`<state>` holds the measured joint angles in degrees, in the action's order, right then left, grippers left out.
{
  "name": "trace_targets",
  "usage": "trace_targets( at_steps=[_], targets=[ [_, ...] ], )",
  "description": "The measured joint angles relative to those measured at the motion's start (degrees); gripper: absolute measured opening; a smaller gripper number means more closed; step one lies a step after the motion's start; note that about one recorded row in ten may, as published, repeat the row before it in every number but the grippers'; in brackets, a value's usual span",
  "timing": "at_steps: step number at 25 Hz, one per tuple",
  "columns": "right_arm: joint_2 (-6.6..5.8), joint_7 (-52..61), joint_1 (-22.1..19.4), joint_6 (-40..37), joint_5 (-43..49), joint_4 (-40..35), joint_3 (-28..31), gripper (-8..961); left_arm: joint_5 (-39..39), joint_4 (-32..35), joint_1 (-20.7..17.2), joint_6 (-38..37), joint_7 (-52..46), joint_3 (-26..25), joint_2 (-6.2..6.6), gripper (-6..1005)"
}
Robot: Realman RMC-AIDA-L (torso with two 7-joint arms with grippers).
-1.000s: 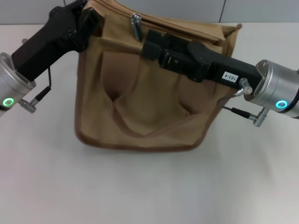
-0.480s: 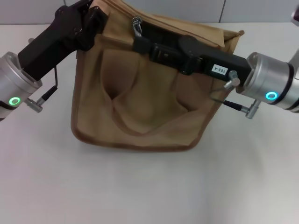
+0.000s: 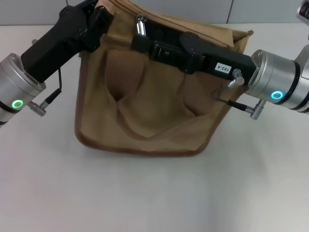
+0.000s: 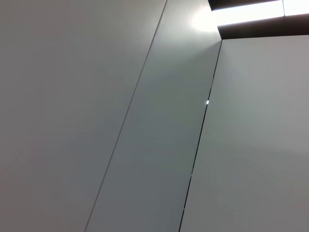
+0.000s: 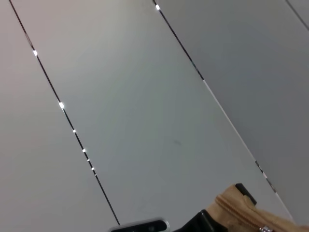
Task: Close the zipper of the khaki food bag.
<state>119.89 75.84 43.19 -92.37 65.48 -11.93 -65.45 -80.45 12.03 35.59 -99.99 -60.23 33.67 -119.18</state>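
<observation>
— Nearest to us we have the white table (image 3: 154, 193), and on it stands the khaki food bag (image 3: 149, 116), its front pocket sagging toward us.

— Across the bag's upper front we see our right arm reaching in from the right, and it covers much of the top edge. Our right gripper (image 3: 140, 41) ends at the silver pull tab of the zipper (image 3: 140, 25), which stands up at the bag's top left. We can't tell how its jaws stand; the black body hides them.

— At the far left corner of the bag we have our left gripper (image 3: 96, 14), pressed against the fabric. Its jaws are closed, most likely on the fabric.

— Our wrist cameras mostly see grey wall panels (image 4: 145, 121). The right one catches only a corner of tan cloth with zipper teeth at its edge.
</observation>
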Motion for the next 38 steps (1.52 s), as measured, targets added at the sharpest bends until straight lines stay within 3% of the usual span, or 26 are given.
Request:
trace_targets(
  at_steps=[16, 20, 27, 34, 38],
  targets=[
    [-0.01, 0.55, 1.49, 3.19, -0.48, 0.98, -0.65, 708, -0.26, -0.25, 0.46, -0.1, 0.07, 0.01, 0.0, 22],
    [-0.01, 2.1, 1.55, 4.94, -0.49, 1.17, -0.34, 481, -0.48, -0.87, 0.71, -0.32, 0.85, 0.08, 0.0, 22],
    [-0.02, 1.96, 1.72, 4.93, -0.5, 1.1, -0.69, 234, -0.43, -0.88, 0.8, -0.52, 0.98, 0.09, 0.0, 21],
    [-0.01, 1.75, 0.71, 4.64, -0.49, 0.89, -0.25, 25, -0.26, -0.87, 0.76, -0.42, 1.58, 0.06, -0.01, 21],
    [-0.01, 1.6, -0.16, 4.59, -0.49, 0.47, -0.3, 13, -0.25, -0.87, 0.4, -0.31, 1.59, -0.25, 0.0, 22]
  ],
)
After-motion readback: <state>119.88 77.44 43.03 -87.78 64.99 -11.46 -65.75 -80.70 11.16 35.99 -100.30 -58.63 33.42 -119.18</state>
